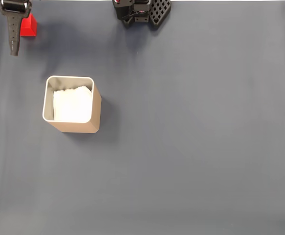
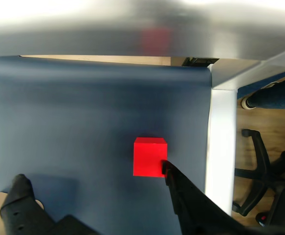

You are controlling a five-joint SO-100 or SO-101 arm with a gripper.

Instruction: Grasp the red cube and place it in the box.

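So the red cube (image 1: 29, 26) is way up in the top left corner of the fixed view, sitting on the dark blue-grey mat (image 1: 191, 147), and the gripper (image 1: 16, 36) is right on top of it there. From that angle you get a black finger pointing down the picture, just left of the cube and covering part of its left side, so it's hard to read much from that shot alone.

The wrist view is way more useful. The cube (image 2: 149, 156) sits flat on the mat (image 2: 83, 122), a bit right of centre, with a soft shadow around it. The gripper (image 2: 96, 183) has its jaws spread wide: one black finger (image 2: 186, 196) comes up from the bottom right and its tip is touching or almost touching the cube's lower right corner, the other finger (image 2: 20, 200) is off at the lower left, well apart from the cube. So it's open, nothing held, cube resting on the mat closer to the right-hand finger.

The box (image 1: 73, 104) is tan with a thin pale rim and something white inside. In the fixed view it stands upright on the mat in the left half, below the cube and well apart from it.

The arm base (image 1: 142, 12), black, is at the top edge of the fixed view. In the wrist view a white table edge (image 2: 220, 147) runs down the right side of the mat, with wood floor and a black chair base (image 2: 259, 181) beyond
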